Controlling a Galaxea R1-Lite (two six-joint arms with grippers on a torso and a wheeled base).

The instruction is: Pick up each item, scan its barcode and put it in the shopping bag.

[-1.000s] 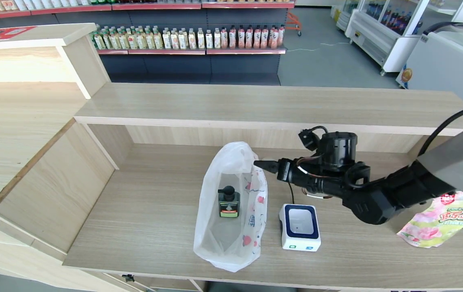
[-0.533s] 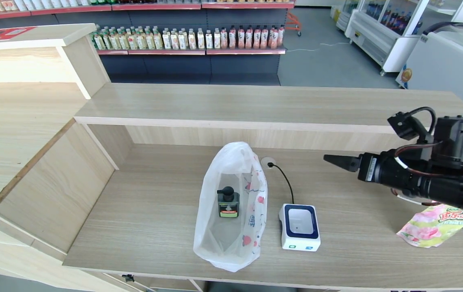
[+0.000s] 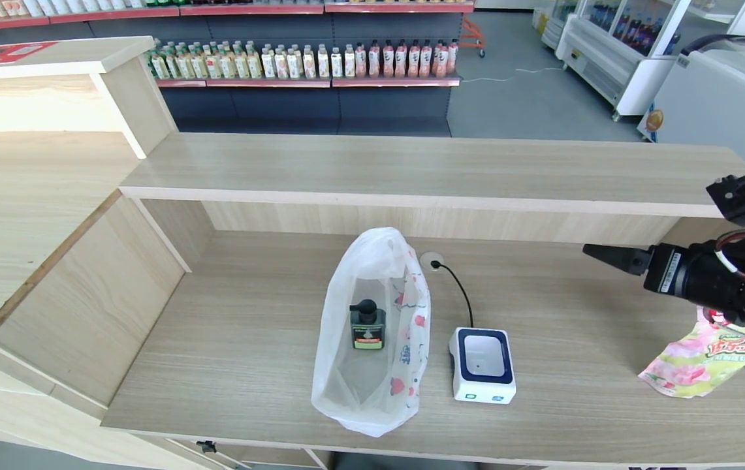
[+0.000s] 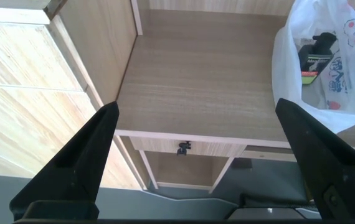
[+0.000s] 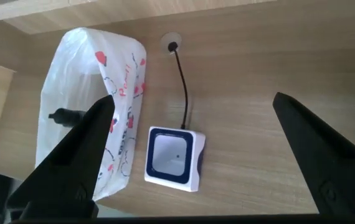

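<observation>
In the head view, a translucent white plastic shopping bag with red prints stands open on the pale wooden desk. One dark green pump bottle with a black head sits upright inside it. Just beside the bag, on the robot's right, lies a white barcode scanner with a dark blue window frame, and its black cable runs to a port at the back of the desk. A pink and green printed snack pouch lies flat at the desk's right end, well apart from the scanner. The right end effector hangs in the air near and above the pouch, pointing toward the bag. The bottle looks dealt with, so the step in hand is probably fetching the pouch. That calls for lowering onto it, pinching the thin soft film, then turning its barcode to the scanner window. In the left wrist view, the left end effector is spread wide and empty, off the desk's front left corner. The right wrist view shows the right end effector likewise spread wide with nothing in it, to the right of scanner and bag. Count: one bag, one bottle, one scanner, one pouch, two end effectors.
</observation>
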